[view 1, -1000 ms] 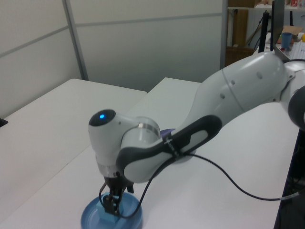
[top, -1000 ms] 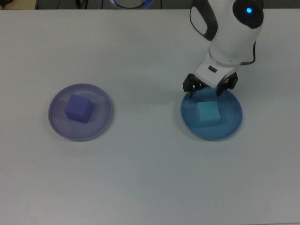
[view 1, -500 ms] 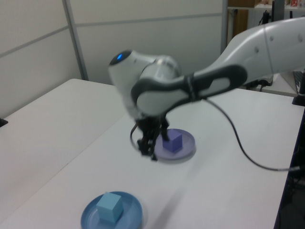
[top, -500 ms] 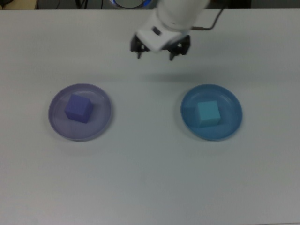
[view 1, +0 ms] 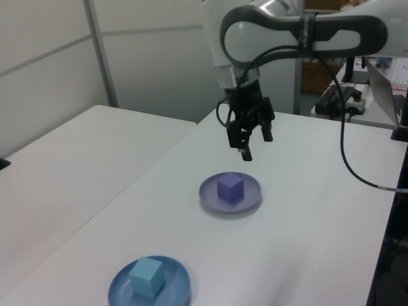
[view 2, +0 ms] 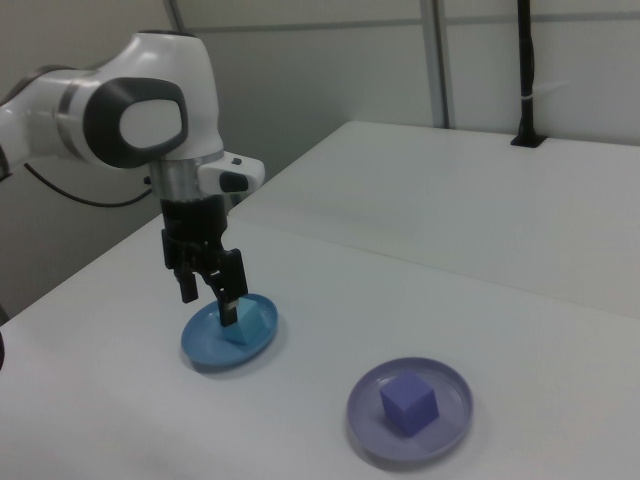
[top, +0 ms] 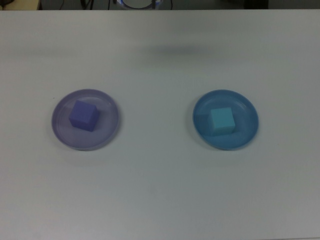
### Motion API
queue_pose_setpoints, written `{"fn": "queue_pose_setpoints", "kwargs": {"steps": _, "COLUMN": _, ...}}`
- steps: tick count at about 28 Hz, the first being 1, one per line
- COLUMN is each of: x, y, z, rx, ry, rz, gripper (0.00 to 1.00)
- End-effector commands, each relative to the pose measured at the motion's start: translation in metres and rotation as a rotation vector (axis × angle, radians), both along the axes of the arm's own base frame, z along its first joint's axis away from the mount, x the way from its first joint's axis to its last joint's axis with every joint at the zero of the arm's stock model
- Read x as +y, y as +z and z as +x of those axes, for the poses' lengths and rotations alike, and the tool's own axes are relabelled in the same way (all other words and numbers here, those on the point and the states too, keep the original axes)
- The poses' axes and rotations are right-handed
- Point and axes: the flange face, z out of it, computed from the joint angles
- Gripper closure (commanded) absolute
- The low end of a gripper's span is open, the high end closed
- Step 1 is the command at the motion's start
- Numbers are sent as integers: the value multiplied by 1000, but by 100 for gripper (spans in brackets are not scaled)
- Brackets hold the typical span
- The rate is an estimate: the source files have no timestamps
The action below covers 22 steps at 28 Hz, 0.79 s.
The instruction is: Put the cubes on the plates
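Observation:
A purple-blue cube [top: 83, 115] rests on the lavender plate [top: 62, 132] at the top view's left. A light teal cube [top: 222, 120] sits on the blue plate [top: 247, 132] at the top view's right. The top view does not include my gripper. In the left view my gripper [view 1: 251, 141] hangs open and empty, high over the table, beyond the lavender plate [view 1: 208, 192] and the purple-blue cube [view 1: 230, 189]. The right view has my gripper [view 2: 208, 302] in front of the blue plate [view 2: 205, 350], partly hiding the teal cube [view 2: 255, 324].
Both plates stand on a white table [top: 160, 190]. A second white table [view 1: 57, 166] adjoins it at the left view's left. A black cable [view 1: 347, 172] trails from the arm at the left view's right. A black post [view 2: 524, 75] stands at the far table edge.
My open gripper has lifted away from the blue plate and its teal cube, crossed the table and left the top view. Cubes and plates have not moved.

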Motion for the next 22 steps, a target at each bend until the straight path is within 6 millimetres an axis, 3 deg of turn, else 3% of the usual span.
{"fn": "queue_pose_setpoints", "kwargs": {"steps": 1, "x": 0, "y": -3, "z": -2, "rx": 7, "ry": 48, "rz": 34, "gripper": 0}}
{"fn": "queue_pose_setpoints", "kwargs": {"steps": 8, "x": -17, "y": 10, "z": 34, "rx": -248, "ry": 15, "rz": 43, "gripper": 0}}
{"fn": "queue_pose_setpoints", "kwargs": {"steps": 16, "x": -22, "y": 13, "z": 40, "rx": -300, "ry": 26, "rz": -11, "gripper": 0}}
{"fn": "queue_pose_setpoints", "kwargs": {"steps": 22, "x": -13, "y": 3, "z": 36, "rx": -287, "ry": 55, "rz": -53, "gripper": 0}}
